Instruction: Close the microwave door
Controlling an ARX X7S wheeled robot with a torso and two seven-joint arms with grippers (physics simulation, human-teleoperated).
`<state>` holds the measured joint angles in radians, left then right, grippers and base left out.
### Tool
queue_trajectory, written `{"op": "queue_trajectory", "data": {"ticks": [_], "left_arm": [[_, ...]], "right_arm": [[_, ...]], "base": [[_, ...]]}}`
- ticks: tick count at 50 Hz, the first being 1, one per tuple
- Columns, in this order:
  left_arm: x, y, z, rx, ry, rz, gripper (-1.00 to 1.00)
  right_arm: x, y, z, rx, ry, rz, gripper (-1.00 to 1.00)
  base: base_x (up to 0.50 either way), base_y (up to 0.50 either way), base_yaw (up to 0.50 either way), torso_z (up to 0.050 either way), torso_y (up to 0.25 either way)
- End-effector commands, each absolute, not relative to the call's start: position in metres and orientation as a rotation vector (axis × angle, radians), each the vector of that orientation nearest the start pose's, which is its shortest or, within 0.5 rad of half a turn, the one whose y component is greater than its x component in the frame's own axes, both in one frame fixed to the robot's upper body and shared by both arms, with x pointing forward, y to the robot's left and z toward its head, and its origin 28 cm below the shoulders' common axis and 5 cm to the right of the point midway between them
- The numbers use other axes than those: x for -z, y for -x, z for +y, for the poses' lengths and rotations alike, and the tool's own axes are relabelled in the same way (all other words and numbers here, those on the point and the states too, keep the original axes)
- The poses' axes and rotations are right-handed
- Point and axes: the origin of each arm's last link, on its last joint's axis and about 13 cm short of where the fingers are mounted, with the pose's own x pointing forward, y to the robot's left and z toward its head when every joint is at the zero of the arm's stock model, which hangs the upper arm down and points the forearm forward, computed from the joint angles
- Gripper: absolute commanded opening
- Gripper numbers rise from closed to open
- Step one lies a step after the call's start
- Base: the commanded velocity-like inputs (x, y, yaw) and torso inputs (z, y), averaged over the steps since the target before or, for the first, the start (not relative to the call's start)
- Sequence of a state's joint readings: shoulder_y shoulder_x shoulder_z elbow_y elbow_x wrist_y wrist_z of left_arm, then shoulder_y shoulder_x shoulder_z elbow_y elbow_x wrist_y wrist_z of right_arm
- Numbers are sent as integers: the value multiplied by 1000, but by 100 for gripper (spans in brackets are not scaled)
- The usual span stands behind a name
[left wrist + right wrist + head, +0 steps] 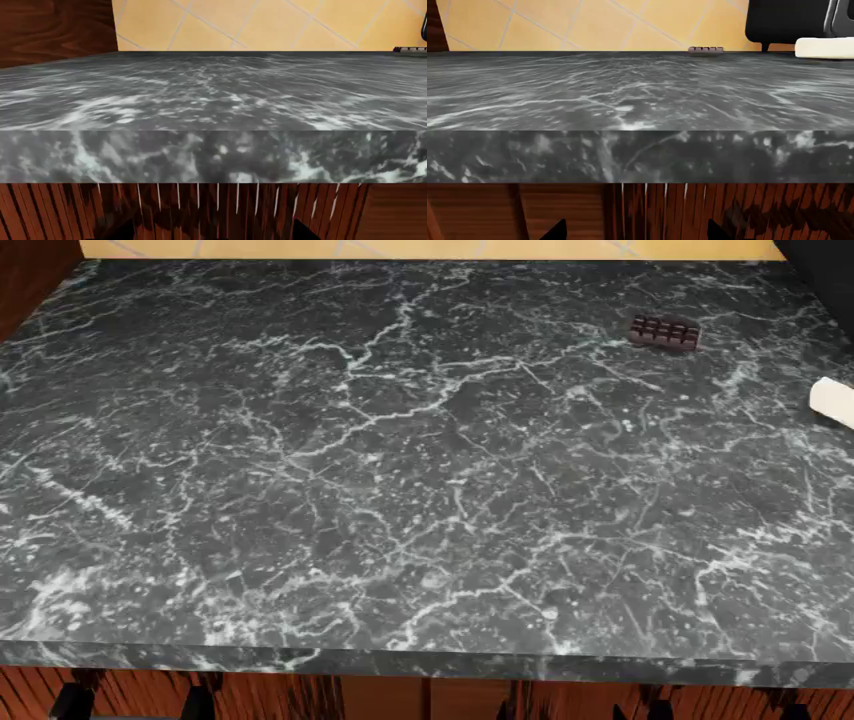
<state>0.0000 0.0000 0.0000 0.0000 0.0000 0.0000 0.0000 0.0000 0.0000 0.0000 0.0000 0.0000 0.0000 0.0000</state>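
The microwave point(787, 20) shows only as a glossy black block at the counter's far right in the right wrist view, and as a black corner point(821, 252) in the head view. I cannot tell its door apart from the body, nor how the door stands. Both grippers hang below the counter's front edge, facing the wooden cabinet front, far from the microwave. My left gripper point(210, 234) is open, only its two dark tips showing, with nothing between them. My right gripper point(637, 232) is open and empty as well.
A dark marble counter point(400, 490) fills the head view, with a thick front edge point(213, 155). A chocolate bar point(665, 332) lies at the back right, and a white object point(833, 400) at the right edge. Tiled wall point(267, 22) behind, a wooden cabinet point(53, 25) at the left.
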Motion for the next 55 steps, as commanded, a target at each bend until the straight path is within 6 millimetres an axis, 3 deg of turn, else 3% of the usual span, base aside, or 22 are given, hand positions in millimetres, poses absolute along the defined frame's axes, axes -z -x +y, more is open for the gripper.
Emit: {"op": "queue_trajectory", "data": {"ticks": [1, 3, 4, 20, 55], "left_arm": [[-13, -210, 205, -7, -3, 2, 100], [-14, -211, 205, -12, 16, -5, 100], [-19, -208, 205, 16, 36, -88, 100], [-18, -209, 206, 5, 30, -60, 100], [-20, -209, 206, -7, 25, -68, 100]], "right_arm": [[-13, -209, -95, -5, 33, -19, 100], [-13, -211, -96, -10, 14, 2, 100], [-13, -211, -96, -13, 10, 3, 100], [-13, -208, -94, -32, 63, -24, 100], [-12, -211, -94, -28, 76, -26, 100]], "base": [[0, 0, 0, 0, 0], [0, 0, 0, 0, 0], [0, 0, 0, 0, 0], [0, 13, 0, 0, 0], [0, 496, 0, 0, 0]]}}
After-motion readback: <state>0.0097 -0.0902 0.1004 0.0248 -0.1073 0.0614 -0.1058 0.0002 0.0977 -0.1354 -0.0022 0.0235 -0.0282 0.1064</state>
